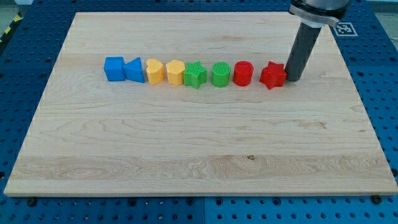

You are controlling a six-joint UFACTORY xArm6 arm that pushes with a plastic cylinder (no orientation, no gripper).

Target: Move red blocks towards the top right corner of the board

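Note:
A red star block (272,75) lies right of the board's middle, and a red cylinder block (242,73) lies just to its left. My tip (292,79) rests on the board at the red star's right side, touching it or nearly so. The dark rod rises from there toward the view's top right.
A row runs leftward from the red blocks: a green cylinder (221,74), a green star (194,74), a yellow block (175,72), a yellow heart (154,71), a blue triangle (134,70) and a blue cube (114,68). The wooden board (199,155) lies on a blue perforated table.

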